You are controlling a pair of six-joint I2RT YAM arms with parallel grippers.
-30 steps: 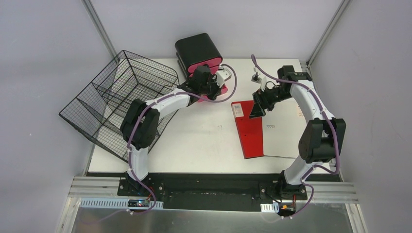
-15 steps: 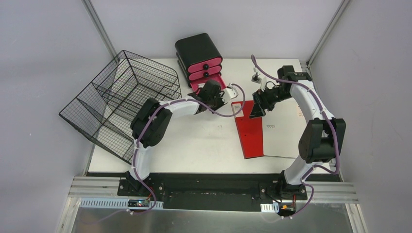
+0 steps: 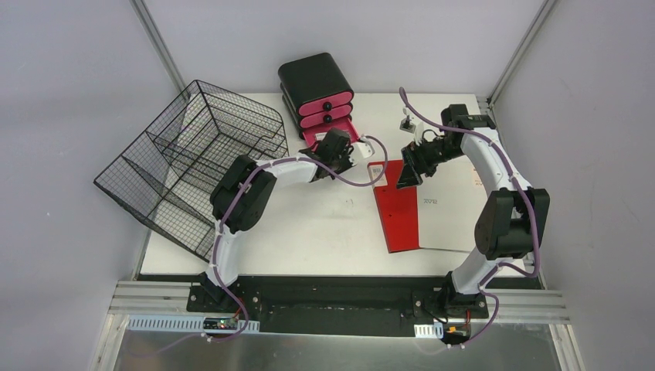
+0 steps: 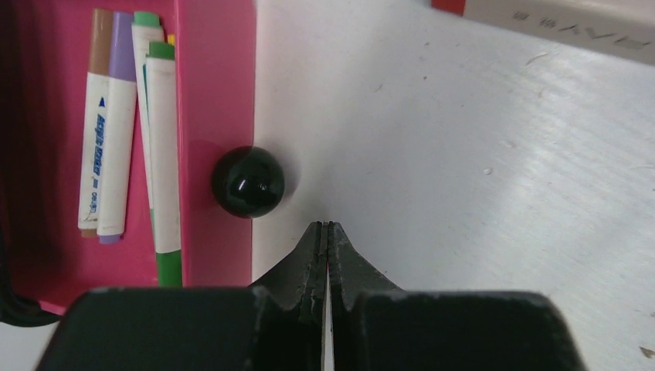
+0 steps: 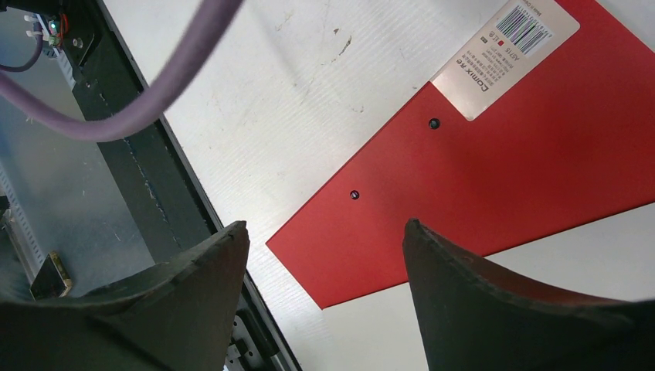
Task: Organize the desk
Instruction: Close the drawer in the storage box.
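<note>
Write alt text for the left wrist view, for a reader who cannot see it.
The left gripper, shut and empty, is over the white desk, close beside a black round knob on the front of an open pink drawer. Several markers lie side by side in the drawer.

Black wire-mesh basket (image 3: 193, 154) at left, tilted, several compartments; black drawer unit (image 3: 315, 81) at far centre, pink drawer fronts; lowest pink drawer (image 4: 216, 93) standing open, round black knob (image 4: 248, 182) on its front; marker pens (image 4: 116, 154) inside, side by side, caps brown, purple, green; red folder cover (image 3: 398, 212) flat, right of centre; white barcode label (image 5: 506, 50) at its corner; white sheet (image 3: 452, 216) adjoining cover on right.
</note>
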